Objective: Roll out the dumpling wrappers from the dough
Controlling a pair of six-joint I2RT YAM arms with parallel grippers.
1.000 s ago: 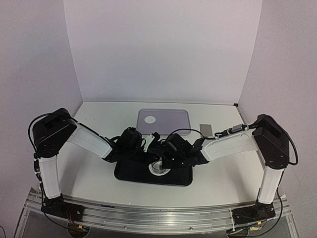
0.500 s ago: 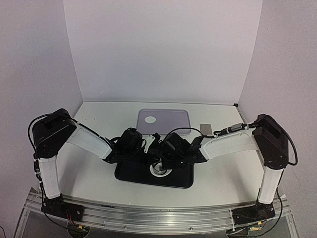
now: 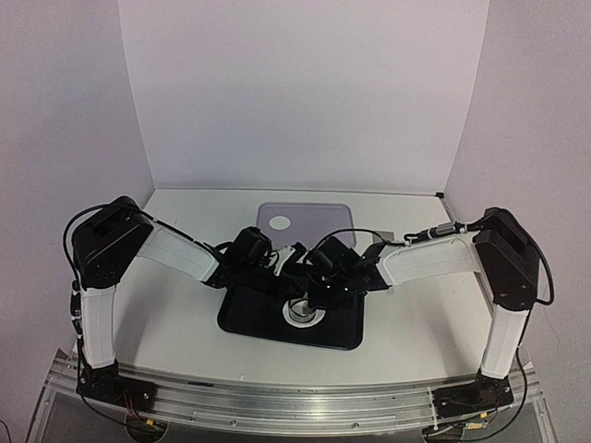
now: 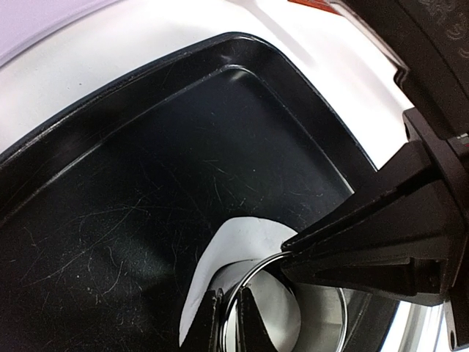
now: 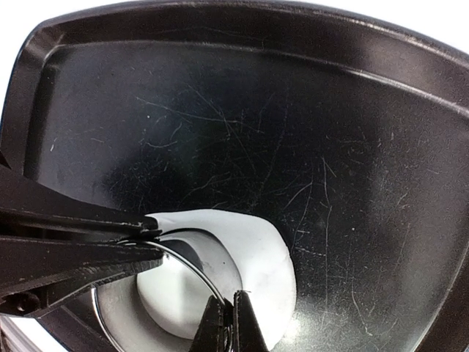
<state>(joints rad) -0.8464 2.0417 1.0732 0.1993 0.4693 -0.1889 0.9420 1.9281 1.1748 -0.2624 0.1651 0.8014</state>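
A flattened patch of white dough (image 4: 238, 246) lies on the black tray (image 3: 245, 318). It also shows in the right wrist view (image 5: 267, 253). A metal ring cutter (image 3: 300, 313) stands on the dough. My left gripper (image 4: 231, 319) is shut on the ring's rim (image 4: 253, 275). My right gripper (image 5: 231, 323) is shut on the rim on the other side (image 5: 187, 260). White dough (image 5: 165, 301) fills the inside of the ring. One round dumpling wrapper (image 3: 277, 221) lies on the grey tray (image 3: 323, 221) at the back.
The black tray's raised rim (image 5: 220, 18) runs round the dough. The right gripper's fingers (image 4: 374, 235) fill the right of the left wrist view. White walls close off the table at the back and sides.
Both grippers have shifted slightly back and to the right while holding the ring. The left arm has reached further in. The ring stays on the dough.
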